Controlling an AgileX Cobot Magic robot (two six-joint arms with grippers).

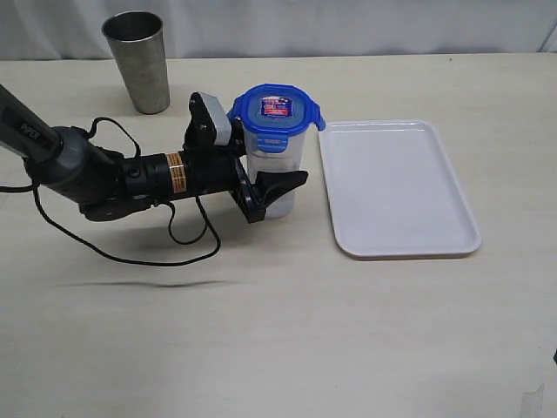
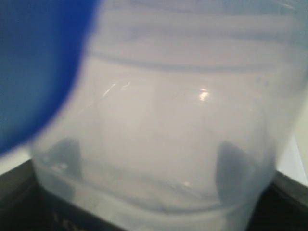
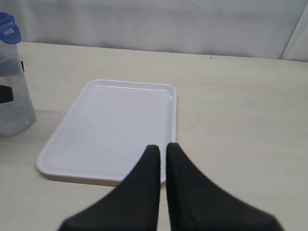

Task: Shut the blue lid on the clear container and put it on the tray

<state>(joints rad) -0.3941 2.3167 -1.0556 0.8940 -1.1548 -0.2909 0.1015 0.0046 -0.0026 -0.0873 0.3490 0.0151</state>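
Straddling upright clear container [image 1: 277,161], left fingers [image 1: 287,183] spread either side; whether they pinch it cannot be told; blue lid [image 1: 276,109] on top. Container on desk [image 1: 261,331] just beside tray [image 1: 396,187], left-arm side; right fingers [image 3: 142,192] pressed together, farther off.

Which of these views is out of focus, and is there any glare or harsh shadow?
Left wrist view: too close, the clear container and blue lid are a soft blur, with small glints on the plastic. Right wrist view: the tray is sharp, the right gripper slightly soft-edged. Exterior view: sharp, evenly lit, only faint shadows on the table.
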